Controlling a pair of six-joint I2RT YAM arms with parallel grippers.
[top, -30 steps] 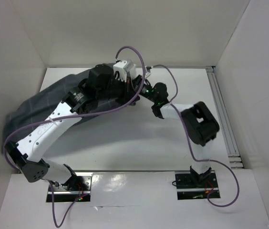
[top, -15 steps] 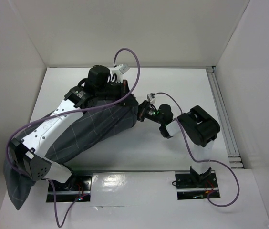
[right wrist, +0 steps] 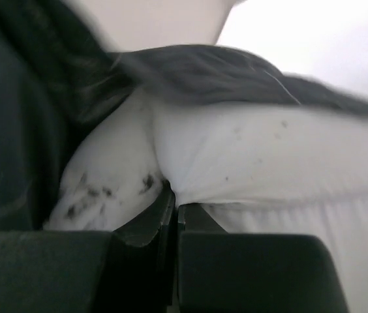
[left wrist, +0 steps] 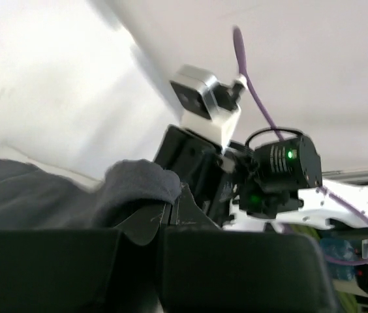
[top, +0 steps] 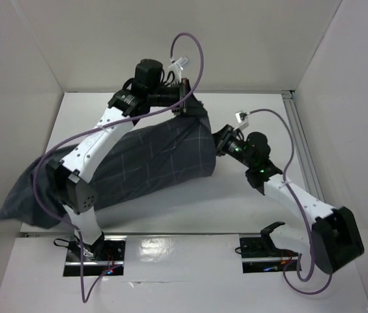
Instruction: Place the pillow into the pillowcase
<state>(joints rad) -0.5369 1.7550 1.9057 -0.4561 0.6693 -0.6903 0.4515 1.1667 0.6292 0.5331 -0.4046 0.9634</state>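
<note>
The pillowcase (top: 151,160), dark charcoal with a thin light grid, lies bulging across the table from the near left to the middle. The pillow is hidden inside it in the top view. In the right wrist view the white pillow (right wrist: 249,150) with dark specks shows under the pillowcase edge (right wrist: 203,68). My left gripper (top: 184,104) is shut on the pillowcase's far right corner (left wrist: 138,186) and holds it up. My right gripper (top: 220,145) is at the pillowcase's right end, shut on a pinch of pillow fabric (right wrist: 171,195).
White walls enclose the table at the back and both sides. A metal rail (top: 303,156) runs along the right edge. Purple cables (top: 197,52) loop above both wrists. The pillowcase's loose end (top: 17,205) hangs over the near left edge.
The left gripper has moved back and right, lifting the pillowcase corner. The right arm has stretched out to the right. The bulging pillowcase has shifted right and back.
</note>
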